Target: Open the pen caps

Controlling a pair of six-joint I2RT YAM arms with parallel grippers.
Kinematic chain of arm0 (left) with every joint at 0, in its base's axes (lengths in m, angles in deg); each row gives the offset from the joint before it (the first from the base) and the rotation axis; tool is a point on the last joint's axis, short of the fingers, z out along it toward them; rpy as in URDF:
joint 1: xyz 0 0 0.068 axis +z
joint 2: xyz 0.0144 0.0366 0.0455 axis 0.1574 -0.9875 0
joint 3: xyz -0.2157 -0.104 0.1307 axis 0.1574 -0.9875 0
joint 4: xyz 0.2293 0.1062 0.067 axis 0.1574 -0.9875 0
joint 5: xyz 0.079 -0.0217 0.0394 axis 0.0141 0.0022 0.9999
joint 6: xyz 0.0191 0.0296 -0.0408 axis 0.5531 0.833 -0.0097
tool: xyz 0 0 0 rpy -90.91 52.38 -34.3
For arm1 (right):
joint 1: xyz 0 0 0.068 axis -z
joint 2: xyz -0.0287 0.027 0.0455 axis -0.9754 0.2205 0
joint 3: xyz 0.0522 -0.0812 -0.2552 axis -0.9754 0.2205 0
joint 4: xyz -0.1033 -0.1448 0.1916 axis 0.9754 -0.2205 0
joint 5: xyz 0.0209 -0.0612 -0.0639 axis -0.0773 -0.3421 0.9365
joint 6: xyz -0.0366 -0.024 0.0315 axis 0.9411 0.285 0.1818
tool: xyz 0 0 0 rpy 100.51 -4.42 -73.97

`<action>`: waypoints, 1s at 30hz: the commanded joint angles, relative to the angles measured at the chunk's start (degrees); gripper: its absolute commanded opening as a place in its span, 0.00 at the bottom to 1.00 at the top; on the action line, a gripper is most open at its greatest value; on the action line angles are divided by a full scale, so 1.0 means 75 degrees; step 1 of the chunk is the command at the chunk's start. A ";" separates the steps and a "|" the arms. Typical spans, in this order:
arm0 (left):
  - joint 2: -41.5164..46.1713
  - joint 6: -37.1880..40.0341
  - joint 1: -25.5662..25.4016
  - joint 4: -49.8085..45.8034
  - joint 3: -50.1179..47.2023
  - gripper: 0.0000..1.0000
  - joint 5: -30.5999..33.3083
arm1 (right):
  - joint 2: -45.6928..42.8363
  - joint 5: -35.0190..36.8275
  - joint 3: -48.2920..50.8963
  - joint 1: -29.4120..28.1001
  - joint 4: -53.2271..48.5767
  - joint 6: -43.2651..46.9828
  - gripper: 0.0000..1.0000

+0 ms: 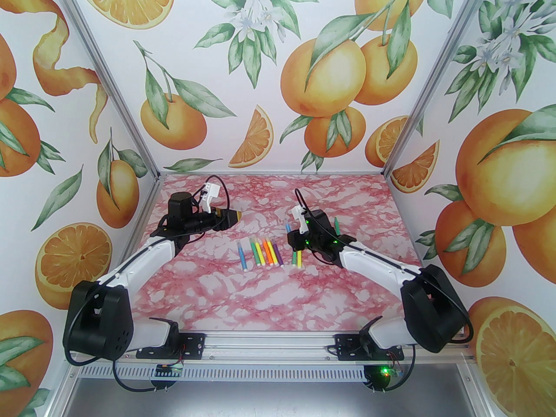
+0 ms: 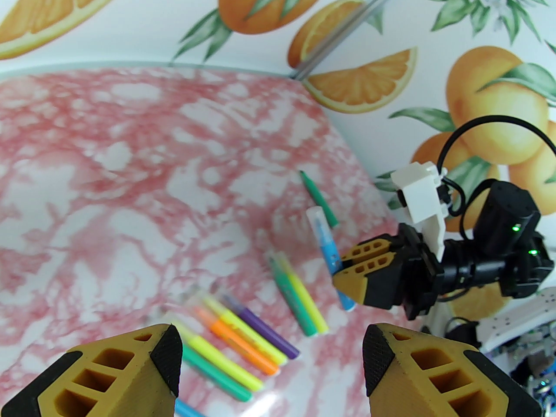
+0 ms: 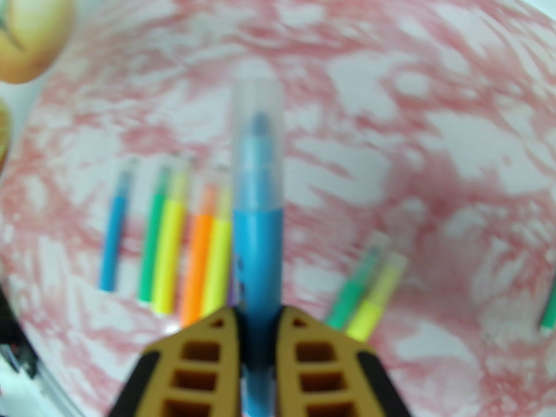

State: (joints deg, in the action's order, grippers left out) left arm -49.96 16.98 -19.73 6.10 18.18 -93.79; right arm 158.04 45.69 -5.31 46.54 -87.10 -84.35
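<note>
Firmly, right jaws grip the blue pen (image 3: 257,250) by its barrel; likely light, stiff, slick. Left jaws, open, should pinch its cap (image 3: 256,102).

We see a robot lab test booth, not a home: aluminium frame posts (image 1: 109,76) hold walls (image 1: 278,37) printed with oranges, and a left arm (image 1: 143,254) and right arm (image 1: 378,267) are bolted to an aluminium rail (image 1: 269,345) edging the pink marbled table (image 1: 269,302).

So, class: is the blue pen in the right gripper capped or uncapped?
Capped. The blue pen, clamped in the right gripper, has its clear cap covering the tip and seated against the barrel.
</note>
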 commanded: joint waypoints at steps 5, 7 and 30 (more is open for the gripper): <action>-0.0277 -0.0613 -0.0536 0.0792 0.0468 0.71 -0.0849 | -0.0228 -0.1866 0.0202 -0.0029 0.1483 0.0133 0.00; -0.0360 -0.0844 -0.0686 0.1050 0.0538 0.71 -0.0956 | -0.0204 -0.2120 0.0192 -0.0063 0.1637 0.0127 0.00; -0.1112 -0.0496 -0.1406 0.0464 0.1264 0.59 -0.1053 | -0.0013 -0.2838 0.0050 -0.0395 0.2215 0.0127 0.00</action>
State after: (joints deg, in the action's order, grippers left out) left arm -57.57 11.80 -29.85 10.10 25.59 -100.52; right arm 157.65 26.11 -4.61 43.98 -73.09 -84.17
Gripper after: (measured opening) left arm 0.596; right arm 0.124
